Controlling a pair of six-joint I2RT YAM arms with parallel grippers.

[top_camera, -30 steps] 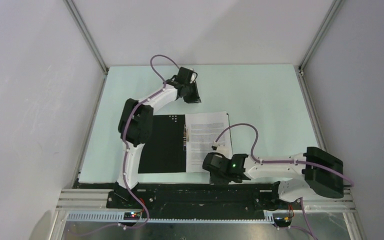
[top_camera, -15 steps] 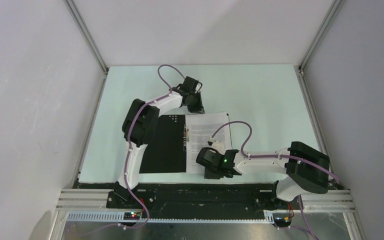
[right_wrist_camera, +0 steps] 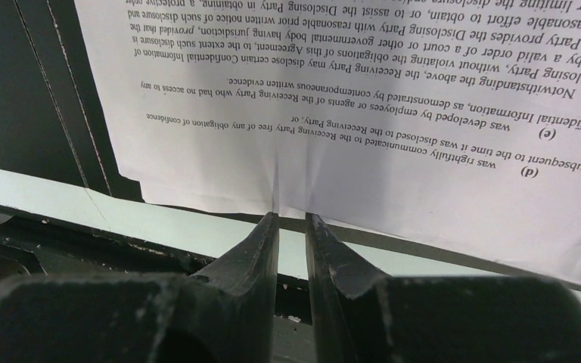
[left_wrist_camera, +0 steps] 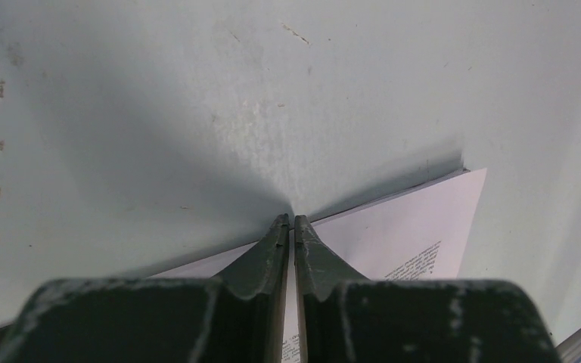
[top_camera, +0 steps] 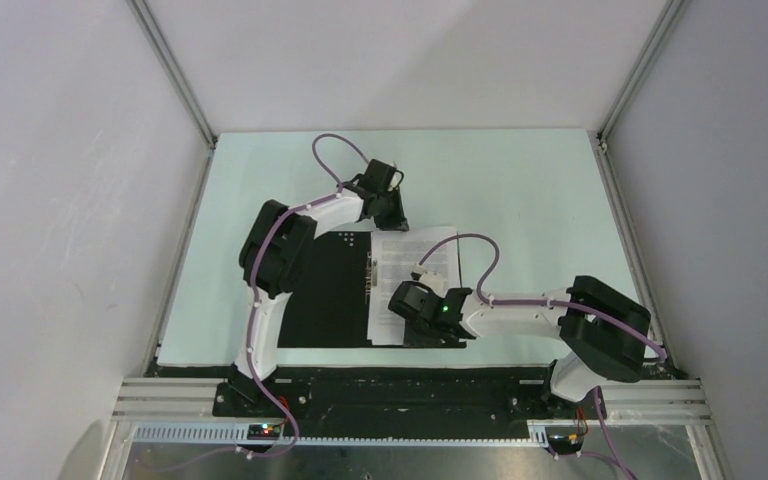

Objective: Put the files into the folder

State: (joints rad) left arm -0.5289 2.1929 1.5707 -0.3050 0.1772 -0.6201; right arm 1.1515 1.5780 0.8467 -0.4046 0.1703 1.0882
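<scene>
Top external view: we judged the files (top_camera: 415, 272) were being squared on the open folder (top_camera: 332, 290). The left gripper (left_wrist_camera: 288, 221) was nearly shut on their far edge, the right gripper (right_wrist_camera: 291, 217) narrowly parted, pinching their near edge; closing the folder seemed next.

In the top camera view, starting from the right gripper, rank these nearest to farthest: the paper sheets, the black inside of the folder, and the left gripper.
1. The files: directly at the right gripper, which sits over their near edge.
2. The folder: its black inside lies just to the left of the sheets.
3. The left gripper: farthest, at the sheets' far edge.
</scene>
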